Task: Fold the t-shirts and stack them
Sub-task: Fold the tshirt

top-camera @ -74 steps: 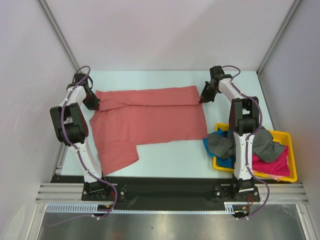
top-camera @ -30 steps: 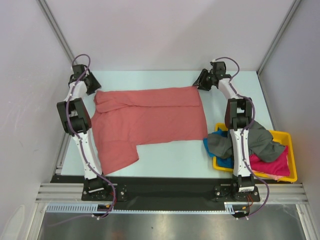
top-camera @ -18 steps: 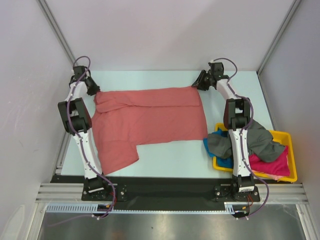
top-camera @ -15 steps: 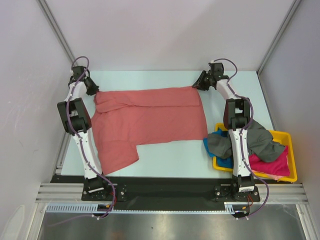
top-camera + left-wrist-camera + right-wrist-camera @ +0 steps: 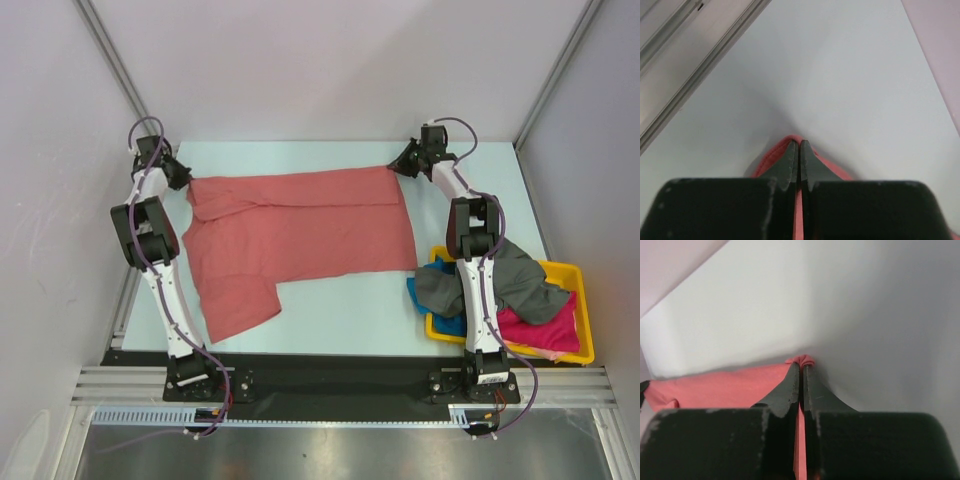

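The salmon-red t-shirt (image 5: 295, 230) lies spread across the table, its far edge stretched between both arms. My left gripper (image 5: 183, 180) is shut on the shirt's far left corner; its cloth (image 5: 774, 155) shows around the closed fingers. My right gripper (image 5: 397, 167) is shut on the far right corner, with cloth (image 5: 715, 387) bunched at the tips. A dark grey t-shirt (image 5: 520, 285), a bright blue one (image 5: 418, 292) and a magenta-pink one (image 5: 545, 330) lie heaped in the yellow tray.
The yellow plastic tray (image 5: 582, 300) sits at the right near corner beside the right arm's base. White walls and metal frame posts (image 5: 110, 70) close in the table at the back and sides.
Both grippers have gone away with the shirt's far corners, pulling the far edge taut; the left arm reached further into the far left corner. The shirt's body shifted slightly away.
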